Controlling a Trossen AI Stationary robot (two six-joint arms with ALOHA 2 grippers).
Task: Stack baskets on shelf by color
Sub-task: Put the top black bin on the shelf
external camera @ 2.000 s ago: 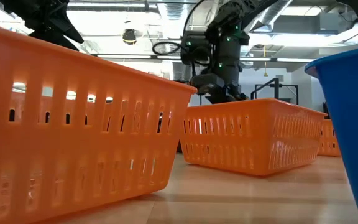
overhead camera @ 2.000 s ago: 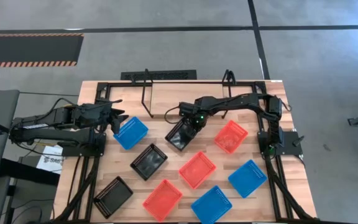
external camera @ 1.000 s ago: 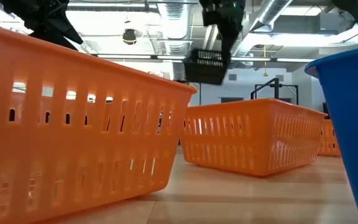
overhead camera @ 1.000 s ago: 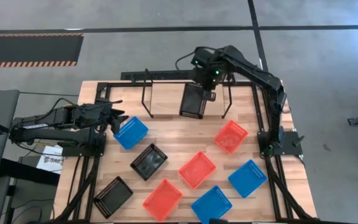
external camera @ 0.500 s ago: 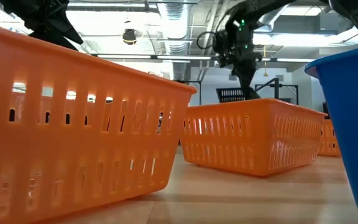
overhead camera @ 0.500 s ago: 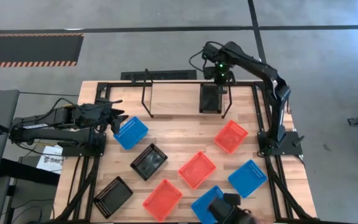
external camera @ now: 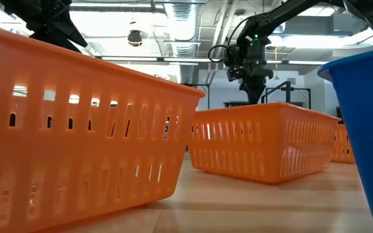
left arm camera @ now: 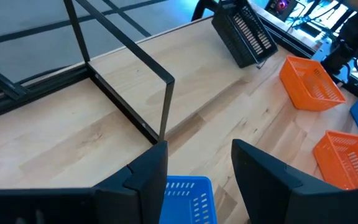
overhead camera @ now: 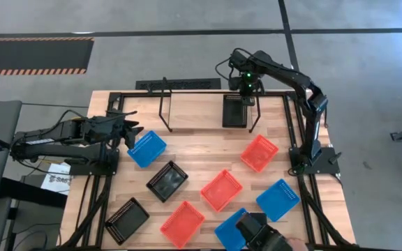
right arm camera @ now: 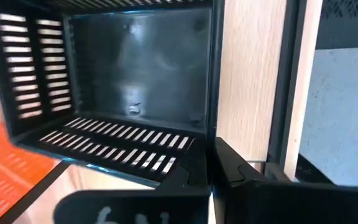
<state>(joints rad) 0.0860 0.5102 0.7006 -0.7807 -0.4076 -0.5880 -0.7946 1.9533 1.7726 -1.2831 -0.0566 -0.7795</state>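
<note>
High view showed the right gripper (overhead camera: 239, 93) clamped on a black basket (overhead camera: 234, 111) over the shelf (overhead camera: 187, 115); premature release risked tipping it off.

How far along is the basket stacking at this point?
Nothing is stacked yet. In hand: the right gripper holds the first black basket at the shelf, fingers shut on its rim. Left: eight baskets on the table, including a blue basket by the waiting left gripper.
</note>
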